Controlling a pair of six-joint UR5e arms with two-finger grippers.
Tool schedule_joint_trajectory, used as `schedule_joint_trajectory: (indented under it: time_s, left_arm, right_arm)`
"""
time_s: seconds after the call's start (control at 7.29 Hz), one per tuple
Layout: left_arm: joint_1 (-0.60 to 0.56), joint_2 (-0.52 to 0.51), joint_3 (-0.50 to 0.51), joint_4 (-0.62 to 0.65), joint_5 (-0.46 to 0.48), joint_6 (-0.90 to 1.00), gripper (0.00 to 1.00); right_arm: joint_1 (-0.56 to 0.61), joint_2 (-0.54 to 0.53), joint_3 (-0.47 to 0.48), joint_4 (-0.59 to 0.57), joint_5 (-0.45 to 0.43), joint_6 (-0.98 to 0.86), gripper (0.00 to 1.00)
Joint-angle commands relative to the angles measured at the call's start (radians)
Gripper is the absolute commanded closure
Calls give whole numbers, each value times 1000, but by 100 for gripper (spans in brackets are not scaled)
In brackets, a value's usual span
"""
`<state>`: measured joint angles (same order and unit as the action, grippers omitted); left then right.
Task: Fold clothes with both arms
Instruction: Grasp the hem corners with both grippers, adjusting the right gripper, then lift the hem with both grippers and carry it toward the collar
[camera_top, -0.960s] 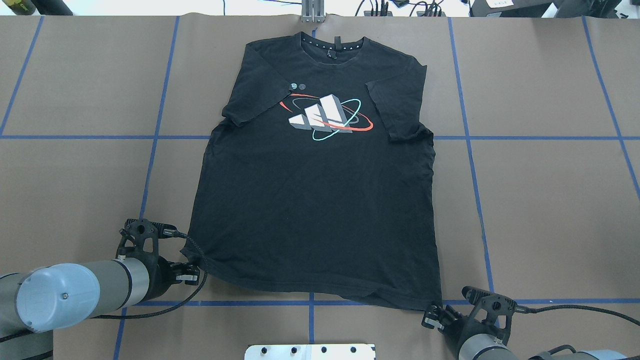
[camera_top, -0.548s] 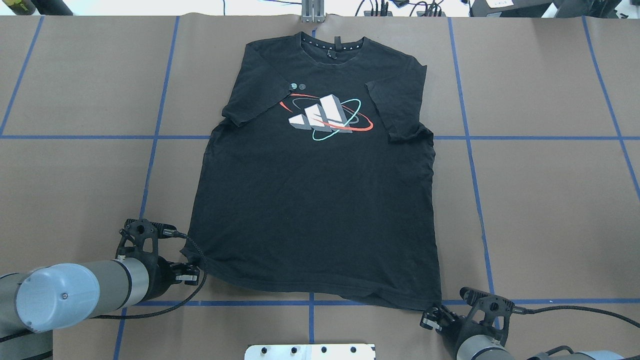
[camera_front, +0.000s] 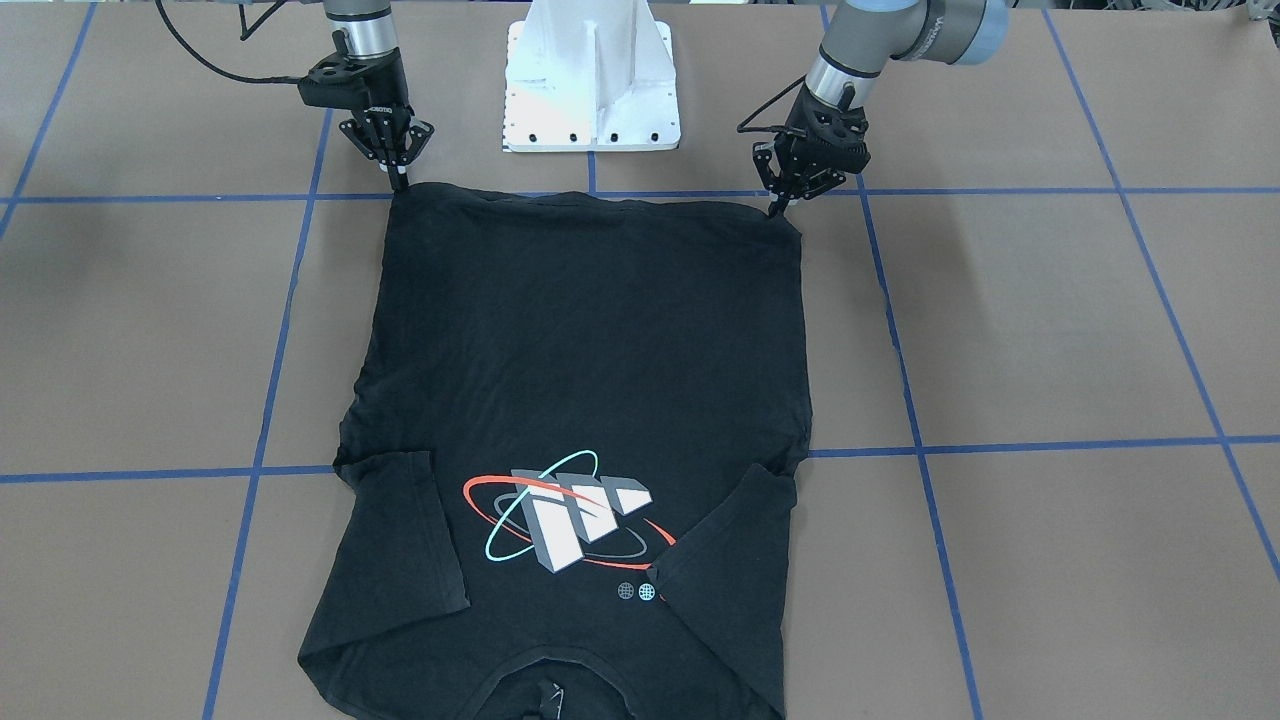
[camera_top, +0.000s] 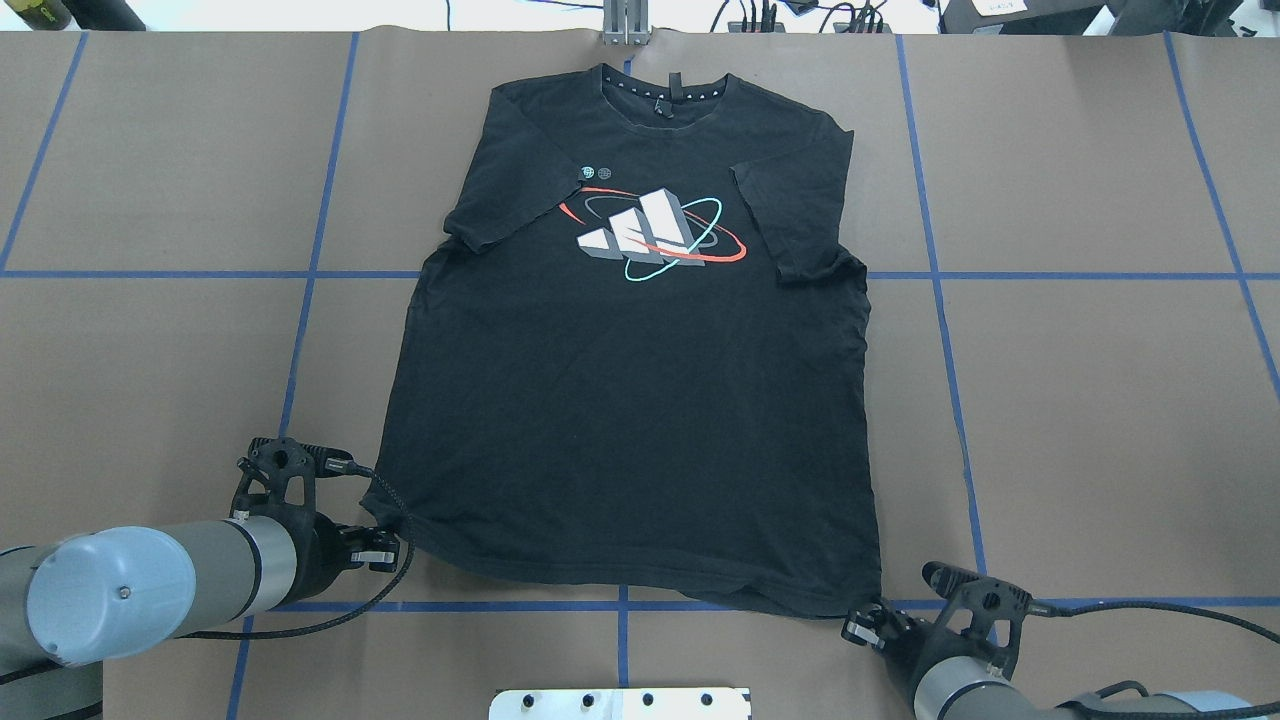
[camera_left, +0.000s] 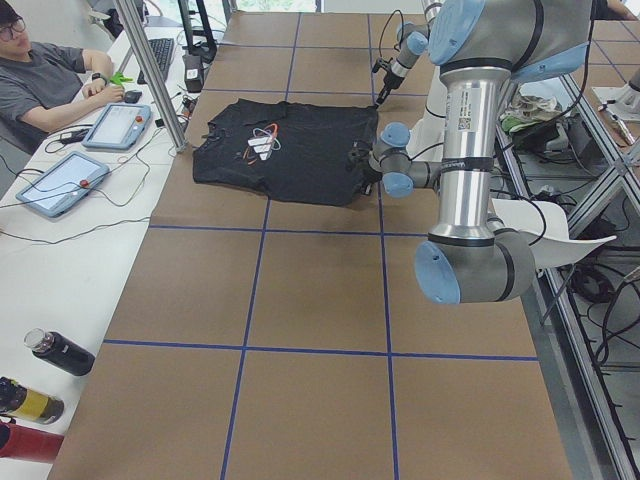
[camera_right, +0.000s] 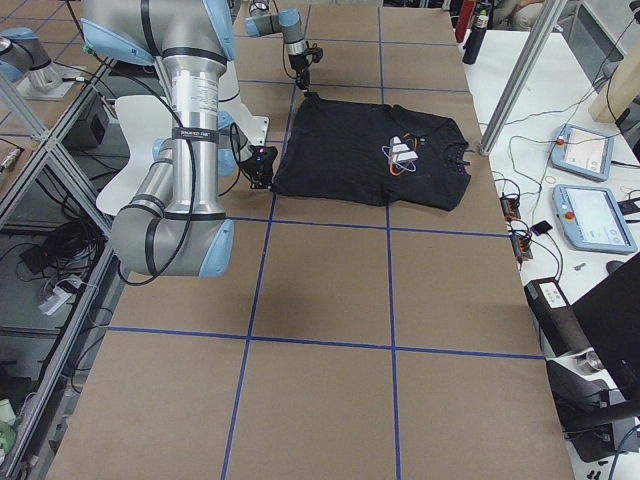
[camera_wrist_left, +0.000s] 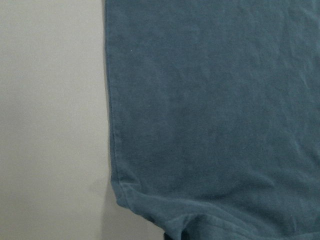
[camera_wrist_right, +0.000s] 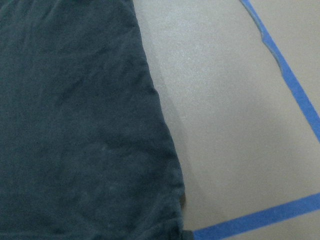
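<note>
Shirt: T-shirt (camera_top: 640, 400) flat and print-up at the centre of the overhead view, collar (camera_top: 660, 85) at the top, hem at the bottom, long axis running top to bottom.
Sleeves: both lying folded inward over the chest, flanking the print (camera_top: 655, 238).
Left hand: left hand (camera_top: 383, 549) at the lower-left hem corner, fingers drawn together on the cloth, seemingly pinching it.
Right hand: right hand (camera_top: 858, 630) at the lower-right hem corner, likewise closed onto the fabric.
Key relation: whole garment stretching away from both hands toward the top of the frame; each hand equally near its own corner, neither favoured.
Likely move: probably lifting the hem and carrying it up toward the collar, both corners kept level.
Room: bare desk (camera_top: 1100, 400) wide on either side; far edge close above the collar, so little margin for overshoot.
Risk: uneven travel skewing the fold.
</note>
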<state>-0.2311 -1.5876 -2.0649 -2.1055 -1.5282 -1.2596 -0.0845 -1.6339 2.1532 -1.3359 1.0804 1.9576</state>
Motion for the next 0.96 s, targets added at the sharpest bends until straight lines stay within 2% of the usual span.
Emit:
schedule_joint_trajectory:
  time_s: [0.0, 0.14, 0.27, 0.41, 0.55, 0.82]
  left_arm:
    - [-13, -9, -129, 124, -63, 43, 100]
    - [-81, -27, -218, 247, -140, 99, 100]
    - [-132, -43, -272, 295, -191, 153, 100]
    - [-180, -66, -303, 338, -261, 176, 100]
    - [-201, -99, -351, 382, -333, 177, 100]
    - [-208, -91, -476, 403, -467, 166, 100]
  right_arm:
    - [130, -1, 104, 0, 82, -102, 100]
    - [232, -1, 161, 0, 183, -156, 100]
    - [350, -1, 216, 1, 326, -222, 100]
    - [421, 0, 256, 1, 423, -249, 100]
    - [437, 12, 311, 7, 502, -282, 100]
    - [311, 2, 410, 3, 579, -283, 100]
